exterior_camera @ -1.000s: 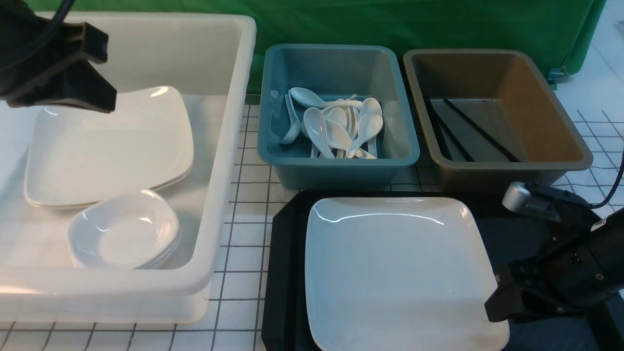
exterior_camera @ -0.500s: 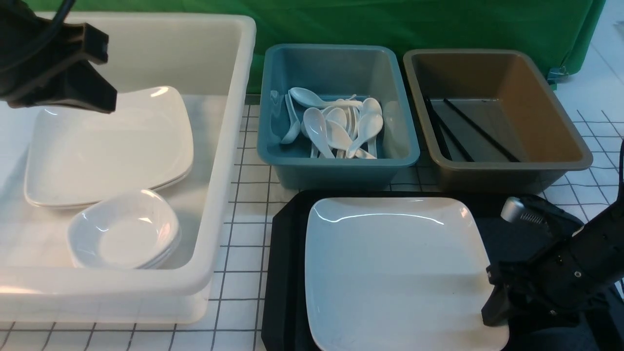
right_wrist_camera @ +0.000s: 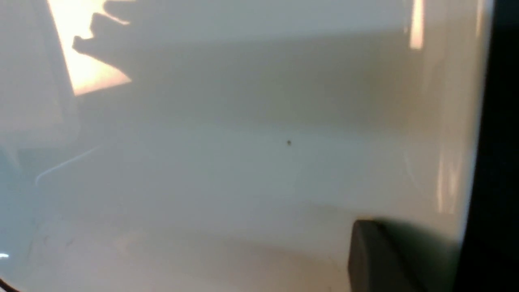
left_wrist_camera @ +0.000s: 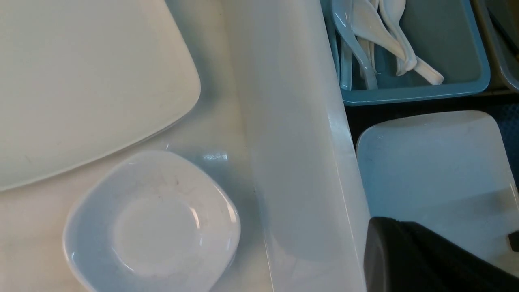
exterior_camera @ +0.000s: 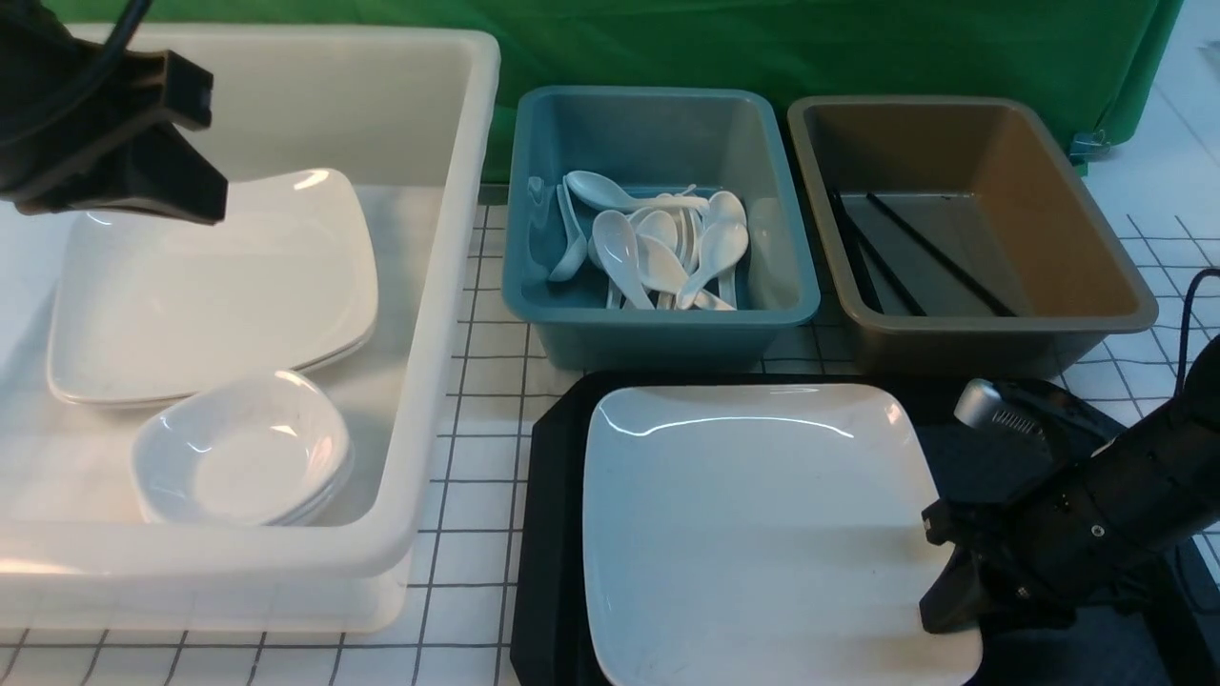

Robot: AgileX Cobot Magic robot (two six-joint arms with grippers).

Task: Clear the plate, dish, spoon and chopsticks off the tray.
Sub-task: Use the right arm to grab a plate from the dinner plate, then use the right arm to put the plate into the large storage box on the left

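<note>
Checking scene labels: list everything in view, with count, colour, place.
plate: 1, white, on tray
tray: 1, black, near side of table
white tub: 1, left
stacked plates: at least 2, white, in white tub
dishes: stack, count unclear, white, in white tub
teal tub: 1, behind tray
spoons: several, white, in teal tub
brown tub: 1, right of teal tub
chopsticks: a few, black, in brown tub
table: white, dark grid
backdrop: green, behind tubs
left gripper: shut, above white tub
right gripper: at plate's right edge, grip unclear
</note>
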